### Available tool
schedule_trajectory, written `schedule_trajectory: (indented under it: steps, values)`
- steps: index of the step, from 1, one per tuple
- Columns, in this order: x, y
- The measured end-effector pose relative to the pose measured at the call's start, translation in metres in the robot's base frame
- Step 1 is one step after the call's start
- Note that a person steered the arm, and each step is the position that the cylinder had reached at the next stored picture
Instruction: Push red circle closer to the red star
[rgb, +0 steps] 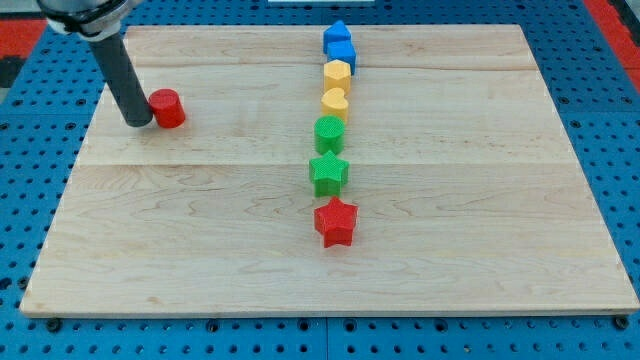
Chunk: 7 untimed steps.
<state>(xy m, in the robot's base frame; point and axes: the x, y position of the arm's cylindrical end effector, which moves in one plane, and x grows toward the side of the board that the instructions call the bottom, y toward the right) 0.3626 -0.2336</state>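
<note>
With our gripperless rod's tip (140, 122) touching the red circle (167, 108) at the board's left, far from the red star (336, 222), we feared 1 off-centre shove would let it slip aside.

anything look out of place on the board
Only the red circle: it sits alone near the view's top left, touching my tip, far from the column of blocks that ends at the red star. Nothing looks tipped or damaged.
</note>
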Motion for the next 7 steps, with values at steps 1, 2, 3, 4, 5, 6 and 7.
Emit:
schedule_trajectory:
  steps: [1,2,3,4,5,6,7]
  values:
    - [-0.027,-0.023]
    - [-0.002,0.061]
    - [0.101,0.09]
    - [0.142,0.124]
    - [0.101,0.054]
    - [0.042,0.054]
    - [0.023,0.112]
